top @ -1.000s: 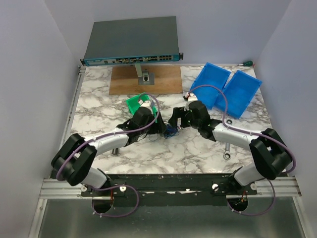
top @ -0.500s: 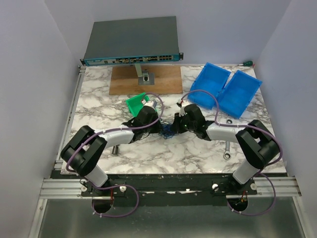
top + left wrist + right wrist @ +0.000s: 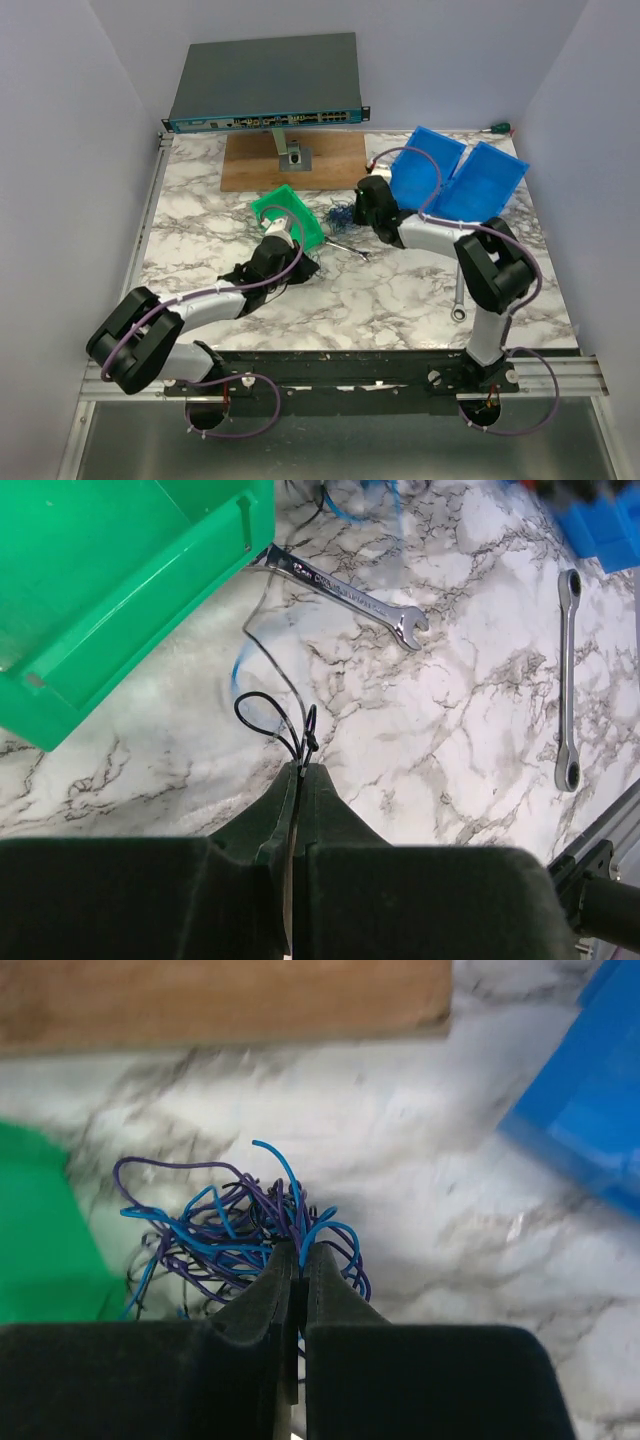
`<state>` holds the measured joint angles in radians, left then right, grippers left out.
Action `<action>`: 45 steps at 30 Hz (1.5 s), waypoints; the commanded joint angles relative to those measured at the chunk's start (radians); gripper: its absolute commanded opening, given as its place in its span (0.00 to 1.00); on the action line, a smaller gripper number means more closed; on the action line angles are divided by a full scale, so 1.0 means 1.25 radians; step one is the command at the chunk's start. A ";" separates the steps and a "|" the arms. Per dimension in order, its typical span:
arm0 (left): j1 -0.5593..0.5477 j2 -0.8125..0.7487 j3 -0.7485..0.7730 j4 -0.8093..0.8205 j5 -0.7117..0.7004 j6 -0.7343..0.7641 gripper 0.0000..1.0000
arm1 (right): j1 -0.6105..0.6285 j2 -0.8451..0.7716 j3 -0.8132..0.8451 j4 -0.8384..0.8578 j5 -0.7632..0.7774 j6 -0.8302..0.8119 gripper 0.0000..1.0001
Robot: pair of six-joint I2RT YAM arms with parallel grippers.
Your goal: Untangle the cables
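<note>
Left end effector (image 3: 300, 775), nearest the bases, is closed on a dark strand (image 3: 238, 708) that trails past the green bin (image 3: 120, 590) toward the cables (image 3: 222, 1228). Right end effector (image 3: 298, 1257) is clamped on that bundle farther out on the table (image 3: 400, 290). The opposed grips likely serve to draw the strand free. A silver wrench (image 3: 340, 592) beside the strand's path may snag it.

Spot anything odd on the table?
A wrench lies beside the green bin, one end at its rim. The black wire from the left tool runs past that end toward the bundle in the right tool and may snag.
</note>
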<state>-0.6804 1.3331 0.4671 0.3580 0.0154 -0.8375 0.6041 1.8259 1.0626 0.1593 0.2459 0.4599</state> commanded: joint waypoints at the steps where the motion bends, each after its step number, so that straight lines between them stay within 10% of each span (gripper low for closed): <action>1: -0.001 -0.047 -0.019 -0.006 0.016 -0.011 0.00 | -0.012 0.126 0.162 -0.065 0.181 -0.006 0.01; 12: -0.012 -0.114 0.017 -0.121 -0.037 0.033 0.04 | -0.012 0.102 0.170 -0.091 0.087 -0.037 0.01; 16: -0.010 -0.061 0.121 -0.174 -0.046 0.075 0.56 | -0.013 -0.068 0.014 -0.083 -0.059 -0.065 0.01; 23: 0.000 -0.012 0.215 -0.175 -0.013 0.105 0.87 | -0.012 -0.242 -0.112 -0.183 -0.253 -0.061 0.01; 40: 0.054 0.111 0.186 -0.016 0.174 -0.007 0.80 | -0.013 -0.347 -0.172 -0.138 -0.422 0.008 0.01; 42: 0.063 0.119 0.170 0.024 0.199 -0.014 0.69 | -0.013 -0.357 -0.174 -0.136 -0.438 0.017 0.01; 45: 0.073 0.117 0.134 0.114 0.239 -0.026 0.20 | -0.012 -0.351 -0.177 -0.115 -0.443 0.027 0.01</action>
<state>-0.6086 1.4712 0.6910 0.3389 0.2161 -0.8421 0.5869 1.4059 0.8604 -0.0414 -0.2501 0.4564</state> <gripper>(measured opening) 0.536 0.041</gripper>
